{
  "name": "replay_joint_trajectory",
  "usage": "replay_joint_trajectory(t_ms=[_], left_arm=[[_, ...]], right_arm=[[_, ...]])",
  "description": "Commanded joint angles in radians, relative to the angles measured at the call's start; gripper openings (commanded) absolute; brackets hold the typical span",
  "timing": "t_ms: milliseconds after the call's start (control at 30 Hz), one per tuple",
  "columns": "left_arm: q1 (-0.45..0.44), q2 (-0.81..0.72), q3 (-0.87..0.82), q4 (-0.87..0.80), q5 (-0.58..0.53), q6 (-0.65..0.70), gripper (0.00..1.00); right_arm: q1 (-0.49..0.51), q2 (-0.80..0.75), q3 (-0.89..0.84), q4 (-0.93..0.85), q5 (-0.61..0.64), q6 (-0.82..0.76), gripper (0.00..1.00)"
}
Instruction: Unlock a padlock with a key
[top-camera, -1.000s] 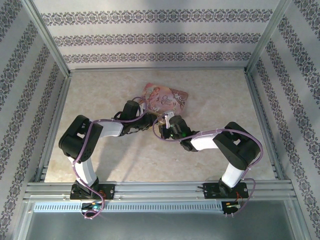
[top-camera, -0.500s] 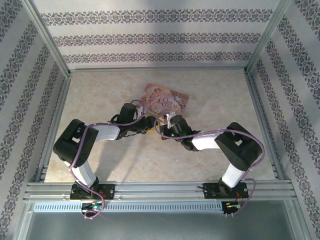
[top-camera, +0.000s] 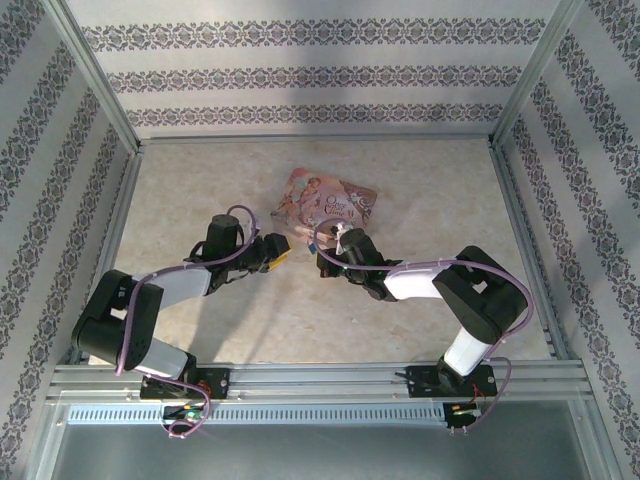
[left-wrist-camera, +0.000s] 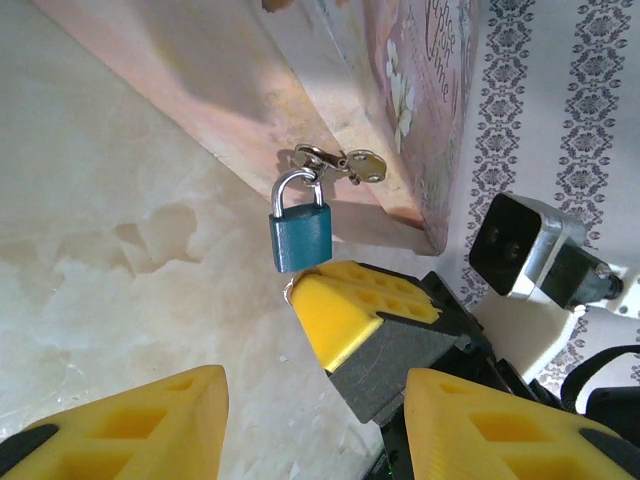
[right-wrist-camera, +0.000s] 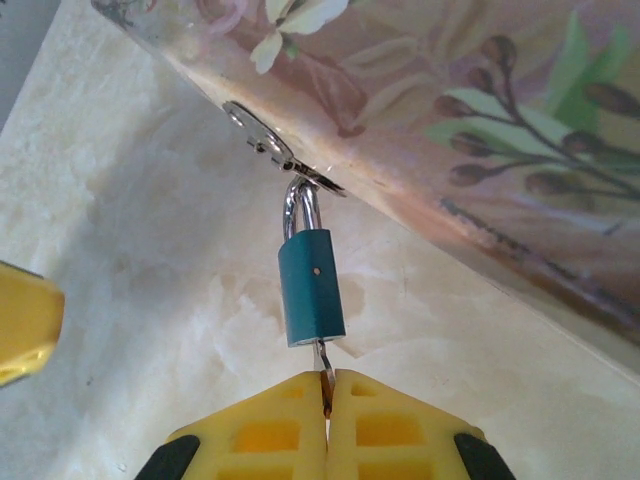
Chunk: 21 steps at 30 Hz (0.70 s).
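The teal padlock (right-wrist-camera: 310, 285) hangs by its silvery shackle (right-wrist-camera: 303, 210) from the hasp of the pink tin (right-wrist-camera: 450, 120). The key (right-wrist-camera: 325, 385) shows as a thin orange sliver, with its blade in the bottom of the lock body. My right gripper (right-wrist-camera: 327, 378) is shut on the key just below the lock. In the left wrist view the padlock (left-wrist-camera: 300, 235) is ahead of my left gripper (left-wrist-camera: 310, 440), which stands open and apart from it. From above, the left gripper (top-camera: 280, 252) is left of the padlock (top-camera: 313, 243) and the right gripper (top-camera: 322, 250).
The pink tin (top-camera: 330, 198) lies flat mid-table behind both grippers. The tin's own metal latch plates are at the hasp. One finger of the right gripper (left-wrist-camera: 350, 310) sits close in front of the left gripper. Metal rails (top-camera: 300, 380) and patterned walls enclose the table.
My left arm has drawn back to the left and risen, taking its gripper away from the padlock. The right gripper has stayed at the lock with the key.
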Motion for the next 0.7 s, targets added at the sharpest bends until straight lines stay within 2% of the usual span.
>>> replay_joint_trajectory(t_ms=[0,667], left_arm=[[0.005,-0.016,-0.023,0.074,0.015,-0.042,0.49],[-0.005,0.188,-0.029,0.412,0.050,-0.232,0.48]], right_arm=[[0.014,-0.043,0.022,0.032,-0.028,0.088,0.00],[0.016,-0.057,0.041,0.044,-0.063,0.187,0.00]])
